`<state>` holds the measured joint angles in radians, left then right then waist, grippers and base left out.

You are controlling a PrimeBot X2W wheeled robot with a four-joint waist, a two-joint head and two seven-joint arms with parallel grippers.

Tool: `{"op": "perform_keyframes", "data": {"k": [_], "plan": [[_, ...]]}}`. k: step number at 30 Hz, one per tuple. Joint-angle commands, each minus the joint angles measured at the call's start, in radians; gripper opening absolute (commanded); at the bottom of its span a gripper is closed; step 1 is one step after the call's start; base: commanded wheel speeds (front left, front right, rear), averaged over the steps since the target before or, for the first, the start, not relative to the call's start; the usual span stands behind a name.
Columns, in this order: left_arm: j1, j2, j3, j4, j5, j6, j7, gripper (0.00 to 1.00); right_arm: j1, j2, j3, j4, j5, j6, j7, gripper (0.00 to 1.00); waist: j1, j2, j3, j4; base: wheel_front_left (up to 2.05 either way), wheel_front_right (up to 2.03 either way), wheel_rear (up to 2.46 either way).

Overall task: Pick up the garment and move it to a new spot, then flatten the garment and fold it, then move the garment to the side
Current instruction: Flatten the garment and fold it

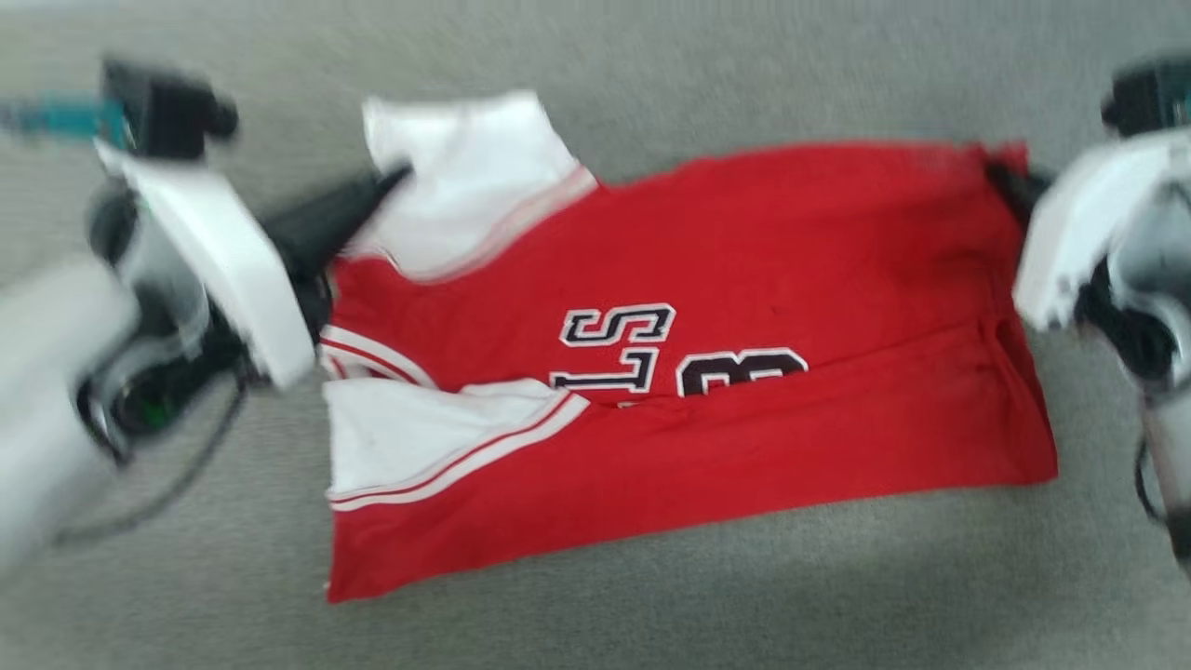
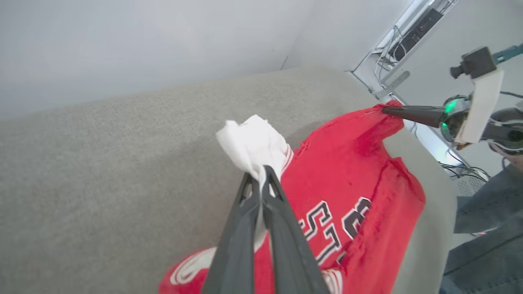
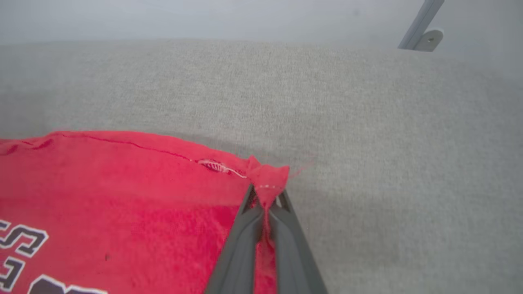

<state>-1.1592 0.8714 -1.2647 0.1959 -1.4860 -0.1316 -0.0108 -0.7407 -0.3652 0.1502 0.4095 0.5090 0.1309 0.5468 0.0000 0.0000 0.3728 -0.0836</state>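
1. A grey carpeted surface (image 1: 651, 605) spreads under everything. The right wrist view has a metal bracket (image 3: 421, 34) at 1 o'clock. The left wrist view has a pale frame with cables (image 2: 404, 41) at 1 o'clock and a stretch of blue denim (image 2: 486, 228) at 4 o'clock, off the surface's edge.
2. The garment (image 1: 744, 279) lies across the middle of the head view. Its white sleeves are toward 9 o'clock, its hem is toward 3 o'clock, and the dark lettering faces up.
3. The left gripper (image 1: 395, 177) is at the garment's 10 o'clock corner. Its fingers are pressed together on the far white sleeve, and the cloth bunches out past the tips.
4. The right gripper (image 1: 1005, 177) is at the 2 o'clock corner. Its fingers are clamped on the red hem corner, and a small tuft pokes beyond the tips.
5. The head view is motion-blurred.
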Motion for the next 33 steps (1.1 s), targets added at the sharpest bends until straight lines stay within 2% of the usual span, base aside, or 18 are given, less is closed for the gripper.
{"op": "perform_keyframes", "data": {"k": [1,3,8,12,15,18,22,27,28,29,30,31,32,33], "plan": [[0.05,0.012,-0.005,-0.035,-0.006,0.002,-0.025,0.0,0.064,-0.018,-0.01,-0.03,0.011,0.0,0.003,0.0,0.0,0.0,-0.077,0.052,0.0,0.0,0.0],[0.11,0.048,-0.007,-0.076,-0.002,0.002,-0.06,0.0,0.144,-0.037,-0.027,-0.079,0.025,0.0,0.013,0.0,0.0,0.0,-0.101,0.065,0.0,0.0,0.0],[0.285,0.094,-0.013,-0.151,0.009,0.002,-0.158,0.0,0.346,-0.062,-0.106,-0.211,0.032,0.0,0.04,0.0,0.0,0.0,-0.145,0.099,0.0,0.0,0.0],[0.43,0.094,-0.014,-0.179,0.005,0.002,-0.219,0.0,0.479,-0.047,-0.174,-0.315,0.016,0.0,0.061,0.0,0.0,0.0,-0.159,0.111,0.0,0.0,0.0],[0.506,0.067,-0.011,-0.164,-0.001,0.002,-0.243,0.0,0.546,-0.011,-0.221,-0.368,0.006,0.0,0.073,0.0,0.0,0.0,-0.154,0.117,0.0,0.0,0.0],[0.551,0.014,0.001,-0.117,0.003,0.002,-0.252,0.0,0.57,0.028,-0.255,-0.38,-0.016,0.0,0.066,0.0,0.0,0.0,-0.139,0.117,0.0,0.0,0.0],[0.574,-0.062,0.029,-0.026,-0.01,0.002,-0.255,0.0,0.548,0.071,-0.274,-0.324,-0.062,0.0,0.031,0.0,0.0,0.0,-0.113,0.11,0.0,0.0,0.0],[0.556,-0.109,0.034,0.058,0.021,0.002,-0.255,0.0,0.509,0.099,-0.251,-0.246,-0.1,0.0,-0.004,0.0,0.0,0.0,-0.087,0.096,0.0,0.0,0.0],[0.552,-0.112,0.033,0.071,0.032,0.002,-0.255,0.02,0.501,0.1,-0.249,-0.233,-0.1,0.0,-0.012,0.0,0.0,0.0,-0.084,0.095,0.0,0.0,0.0],[0.548,-0.114,0.033,0.082,0.04,0.002,-0.255,0.2,0.493,0.103,-0.247,-0.221,-0.101,0.0,-0.019,0.0,0.0,0.0,-0.082,0.093,0.0,0.0,0.0],[0.548,-0.118,0.035,0.089,0.04,0.002,-0.255,0.25,0.487,0.105,-0.244,-0.211,-0.101,0.0,-0.025,0.25,0.0,0.0,-0.081,0.091,0.0,0.0,0.0],[0.552,-0.123,0.044,0.094,0.036,0.002,-0.255,0.37,0.482,0.106,-0.244,-0.2,-0.095,0.0,-0.031,0.5,0.0,0.0,-0.08,0.09,0.0,0.0,0.0],[0.552,-0.123,0.044,0.094,0.036,0.002,-0.255,0.37,0.482,0.106,-0.244,-0.2,-0.095,0.0,-0.031,0.5,0.0,0.0,-0.08,0.09,0.0,0.0,0.0],[0.556,-0.126,0.057,0.099,0.037,0.002,-0.255,0.47,0.477,0.104,-0.245,-0.194,-0.091,0.0,-0.033,1.0,0.0,0.0,-0.081,0.089,0.0,0.0,0.0]]}}
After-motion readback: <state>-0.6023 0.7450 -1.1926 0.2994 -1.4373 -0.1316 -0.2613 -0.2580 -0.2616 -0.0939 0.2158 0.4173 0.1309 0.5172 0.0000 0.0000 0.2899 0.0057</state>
